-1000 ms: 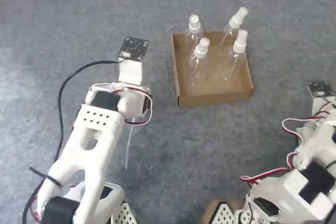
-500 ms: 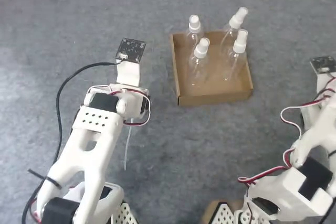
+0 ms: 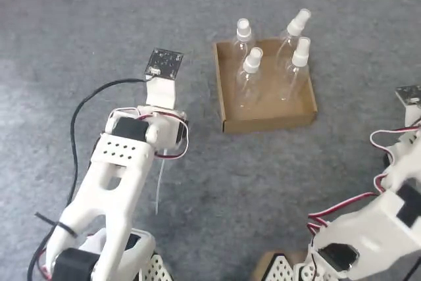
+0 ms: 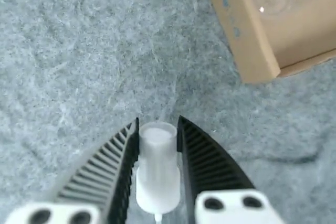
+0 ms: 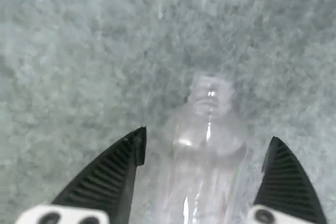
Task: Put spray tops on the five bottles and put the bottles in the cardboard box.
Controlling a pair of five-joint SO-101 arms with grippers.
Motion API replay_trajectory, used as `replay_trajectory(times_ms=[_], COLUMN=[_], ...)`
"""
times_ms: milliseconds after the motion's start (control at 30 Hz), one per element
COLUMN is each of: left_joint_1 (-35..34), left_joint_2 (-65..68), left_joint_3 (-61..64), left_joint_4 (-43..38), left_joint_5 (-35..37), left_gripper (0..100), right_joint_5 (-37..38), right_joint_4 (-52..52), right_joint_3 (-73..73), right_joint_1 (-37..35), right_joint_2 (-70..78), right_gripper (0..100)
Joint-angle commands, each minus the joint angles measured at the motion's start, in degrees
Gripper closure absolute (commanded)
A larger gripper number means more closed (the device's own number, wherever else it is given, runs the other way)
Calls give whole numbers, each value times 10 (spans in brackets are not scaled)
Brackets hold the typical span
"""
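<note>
Left arm [image 3: 118, 176]: rises from the near left corner and stretches out over the grey carpet [image 3: 263, 182]. The wrist sits left of the cardboard box [image 3: 266, 122] and apart from it.

Left pincer [image 4: 157, 124]: pinching a spray top [image 4: 156, 166]. Both ribbed fingers press against its sides. The top is white and cylindrical, with its flat end towards the fingertips. From the high view its thin dip tube [image 3: 159, 185] shows as a pale line beside my forearm. In my left wrist view a corner of the box lies ahead and off to one side, with the carpet between us.

Right arm [image 3: 381, 228]: folded back at the near right edge of the table, well apart from the box.

Right pincer [image 5: 207, 139]: spread wide, one finger on each side of a bottle [image 5: 210, 98], and neither finger touches it. The bottle is clear plastic with a bare threaded neck and no spray top. The neck points away from my wrist, over the carpet. The bottle rests on the carpet.

Cardboard box: shallow, brown and open-topped, at the far middle of the carpet. Four bottles [image 3: 248, 74] are inside it, clear-bodied, each with a white spray top. The back right one has its top tilted outward. My left wrist view catches the rounded clear body of one through the open top.
</note>
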Motion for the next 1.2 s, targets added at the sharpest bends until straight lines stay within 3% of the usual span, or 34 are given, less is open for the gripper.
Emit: replay_trajectory(times_ms=[0, 200, 333, 467, 667, 833, 1000, 1167], left_joint_1=[1, 1, -4, -4, -67, -156, -164, -164], left_joint_2=[-23, -23, -28, -45, -176, -302, -389, -443], left_joint_3=[-1, -1, -6, -14, -9, 19, 18, 0], left_joint_4=[-24, -23, -21, -20, 5, 9, 44, 76], left_joint_5=[-1, -1, 16, 23, 23, 23, 23, 26], left_gripper=[913, 913, 913, 915, 916, 916, 917, 917], right_joint_5=[6, 7, -4, -72, -178, -258, -340, -351], right_joint_4=[-11, -3, 87, 172, 203, 111, 31, -42], right_joint_3=[-57, -99, -156, -179, -98, 117, 249, 337], right_joint_1=[1, -5, -22, -89, -266, -509, -726, -829], right_joint_2=[22, 55, 16, -82, -287, -475, -579, -619], right_gripper=[760, 998, 995, 993, 993, 993, 994, 993])
